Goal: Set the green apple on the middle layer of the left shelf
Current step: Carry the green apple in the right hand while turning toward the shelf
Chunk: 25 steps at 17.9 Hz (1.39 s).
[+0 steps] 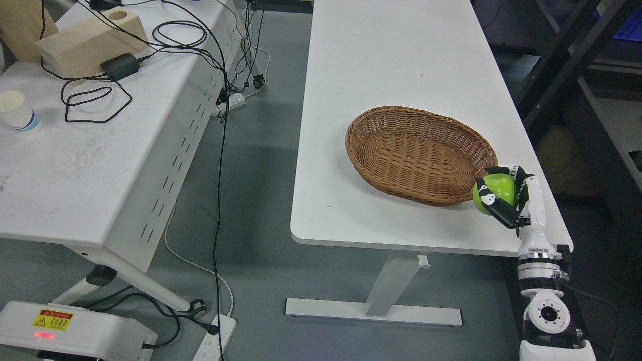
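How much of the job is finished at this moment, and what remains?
Done: the right hand has its fingers closed around the green apple, holding it at the right end of the wicker basket, which now holds nothing, on the white table. In hand: carrying the apple. Left: the placing itself. The apple is on no shelf yet; only dark shelving shows at the right edge. The left arm is not visible.

I see a white table [401,60] in front of me with a wicker basket [419,153] resting on it; to the left, a second white table [90,165] carries a paper cup [18,111], a wooden block [90,42], a black adapter [119,66] and looped cables [95,103].
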{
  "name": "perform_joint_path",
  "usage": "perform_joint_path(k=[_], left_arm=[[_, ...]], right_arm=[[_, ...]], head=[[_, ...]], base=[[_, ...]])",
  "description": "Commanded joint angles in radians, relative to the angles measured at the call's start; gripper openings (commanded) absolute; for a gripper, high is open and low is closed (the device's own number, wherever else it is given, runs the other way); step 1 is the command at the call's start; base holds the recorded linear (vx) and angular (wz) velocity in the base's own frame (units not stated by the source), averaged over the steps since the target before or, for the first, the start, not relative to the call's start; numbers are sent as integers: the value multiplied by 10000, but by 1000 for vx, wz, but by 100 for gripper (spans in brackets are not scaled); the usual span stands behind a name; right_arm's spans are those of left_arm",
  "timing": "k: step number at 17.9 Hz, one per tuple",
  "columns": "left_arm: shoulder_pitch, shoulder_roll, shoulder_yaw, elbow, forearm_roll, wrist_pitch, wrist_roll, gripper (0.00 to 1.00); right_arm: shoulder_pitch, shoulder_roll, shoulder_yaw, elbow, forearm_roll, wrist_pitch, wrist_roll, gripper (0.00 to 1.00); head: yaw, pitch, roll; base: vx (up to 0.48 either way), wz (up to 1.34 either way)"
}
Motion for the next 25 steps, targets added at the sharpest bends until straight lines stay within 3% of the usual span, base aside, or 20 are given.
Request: perform_joint_path(k=[1,13,25], left_arm=[[1,175,0,0,0,-7,-3,100],[1,175,0,0,0,-7,12,100],[1,175,0,0,0,-7,-3,100]], right_arm=[[94,77,-79,-95,-12,-35,33,5],[462,153,-95,-95,-12,-204,33,5],[462,200,-79,-80,-12,-219,33,5]], head=[[0,0,0],[0,0,0],[0,0,0]], base=[[-151,23],[-167,120],[-215,-262]])
